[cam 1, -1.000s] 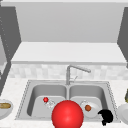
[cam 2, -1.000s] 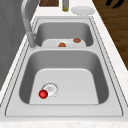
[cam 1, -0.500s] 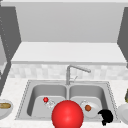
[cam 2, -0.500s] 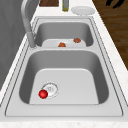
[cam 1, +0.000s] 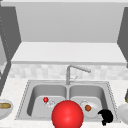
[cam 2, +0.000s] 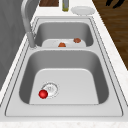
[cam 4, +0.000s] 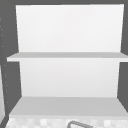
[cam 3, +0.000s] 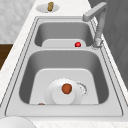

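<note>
Plate (cam 1: 94,113) lies flat on the floor of the right basin of the sink (cam 1: 110,87), just beside that basin's drain (cam 3: 82,88), and carries a brown lump (cam 1: 88,108) a little off its middle. The right hand (cam 1: 106,117) is the nearest hand to it. In the front view the hand hangs at the sink's front rim by the right corner. In the left side view it floats out over the wooden floor (cam 2: 112,30), in front of the surface (cam 2: 110,42) and not over the basin. So the plate lies to the hand's left, farther back and lower, with the basin's front wall between them. Being round, the plate offers no long axis. Whether the hand is open or closed I cannot tell. A big red ball (cam 1: 67,115) sits closest to the front camera, low at the centre, overlapping the divider between the basins. A second brown lump (cam 3: 41,103) rests on the right basin's floor near its front wall, apart from the plate. In the left basin a small red ball (cam 2: 43,94) touches the edge of the left drain (cam 2: 51,88). Behind the divider stands the faucet (cam 1: 68,75), its spout turned toward the right basin. On the surface at the right end are an empty dish (cam 2: 83,10) and a bottle (cam 2: 65,5). At the left end a saucer (cam 3: 41,8) holds a yellowish piece (cam 3: 50,6). Farthest back, above the sink, are two bare shelves (cam 4: 67,56).
</note>
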Action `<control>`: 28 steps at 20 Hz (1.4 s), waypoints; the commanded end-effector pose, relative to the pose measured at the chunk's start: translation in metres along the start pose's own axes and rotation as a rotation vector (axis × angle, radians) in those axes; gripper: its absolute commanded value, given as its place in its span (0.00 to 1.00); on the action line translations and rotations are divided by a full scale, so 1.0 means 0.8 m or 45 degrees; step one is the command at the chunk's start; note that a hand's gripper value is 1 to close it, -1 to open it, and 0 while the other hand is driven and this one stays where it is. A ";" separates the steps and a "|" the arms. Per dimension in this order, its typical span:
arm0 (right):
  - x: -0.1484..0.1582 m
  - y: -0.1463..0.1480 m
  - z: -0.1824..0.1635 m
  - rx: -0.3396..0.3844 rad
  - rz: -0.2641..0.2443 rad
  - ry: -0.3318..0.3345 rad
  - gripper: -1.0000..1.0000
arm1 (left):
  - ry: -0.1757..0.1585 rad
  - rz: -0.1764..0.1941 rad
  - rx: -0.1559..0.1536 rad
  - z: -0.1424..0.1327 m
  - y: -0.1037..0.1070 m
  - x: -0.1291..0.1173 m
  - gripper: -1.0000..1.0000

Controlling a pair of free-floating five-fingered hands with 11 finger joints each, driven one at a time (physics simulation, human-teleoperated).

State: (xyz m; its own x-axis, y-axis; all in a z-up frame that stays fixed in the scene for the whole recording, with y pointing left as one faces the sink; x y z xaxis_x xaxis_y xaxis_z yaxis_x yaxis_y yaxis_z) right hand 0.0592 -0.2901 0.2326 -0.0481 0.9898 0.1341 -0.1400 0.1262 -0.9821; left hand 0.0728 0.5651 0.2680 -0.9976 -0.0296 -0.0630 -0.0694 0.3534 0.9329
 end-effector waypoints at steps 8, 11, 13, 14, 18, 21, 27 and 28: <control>0.000 0.000 0.000 0.000 0.000 0.000 0.50 | 0.019 0.087 -0.212 -0.019 0.003 0.000 0.00; 0.000 0.000 0.000 0.000 0.000 0.000 0.50 | 0.021 0.099 -0.234 -0.023 0.003 0.001 0.00; 0.000 0.000 0.000 0.000 0.000 0.000 0.50 | 0.022 0.106 -0.250 -0.025 0.003 0.001 0.00; 0.000 0.000 0.000 0.000 0.000 0.000 0.50 | 0.023 0.112 -0.258 -0.026 0.002 0.001 0.00; 0.000 0.000 0.000 0.000 0.000 0.000 0.50 | 0.026 0.129 -0.290 -0.029 0.000 0.001 0.00; 0.000 0.000 0.000 0.000 0.000 0.000 0.50 | 0.028 0.145 -0.315 -0.031 -0.001 0.002 0.00; 0.000 0.000 0.000 0.000 0.000 0.000 0.50 | 0.037 0.187 -0.367 -0.035 -0.003 0.002 0.00; 0.000 0.000 0.000 0.000 0.000 0.000 0.50 | 0.039 0.199 -0.376 -0.036 -0.003 0.003 0.00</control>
State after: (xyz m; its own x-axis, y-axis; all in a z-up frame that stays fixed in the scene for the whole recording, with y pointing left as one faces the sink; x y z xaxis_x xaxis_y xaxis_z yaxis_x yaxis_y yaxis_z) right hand 0.0592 -0.2901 0.2326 -0.0481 0.9898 0.1341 -0.1400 0.1262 -0.9821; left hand 0.0710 0.5394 0.2757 -0.9995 -0.0188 0.0259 0.0220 0.1861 0.9823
